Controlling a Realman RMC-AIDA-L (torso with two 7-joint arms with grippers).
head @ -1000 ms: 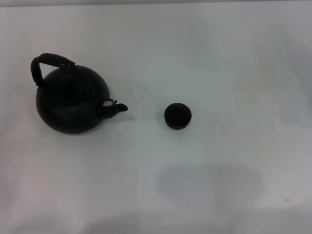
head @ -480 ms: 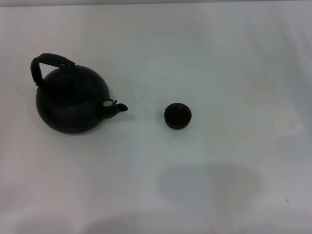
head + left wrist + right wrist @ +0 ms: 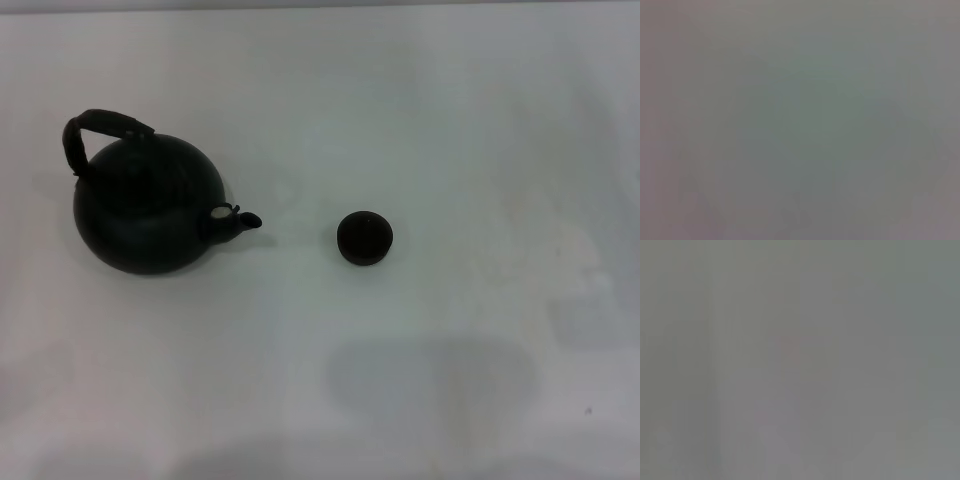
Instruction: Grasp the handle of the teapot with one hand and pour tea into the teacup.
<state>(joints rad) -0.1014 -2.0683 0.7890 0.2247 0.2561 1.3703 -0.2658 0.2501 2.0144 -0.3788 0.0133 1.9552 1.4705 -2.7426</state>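
Neither gripper shows; teapot (image 3: 150, 205) upright, spout toward teacup (image 3: 365, 238), well apart.

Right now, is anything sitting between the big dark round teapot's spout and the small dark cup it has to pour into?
Nothing visible. The big dark round teapot points its spout toward the small dark handleless teacup, with only bare white table between them. Neither gripper is in view.

Plain white tabletop (image 3: 450, 120) (soft shadows near edge).
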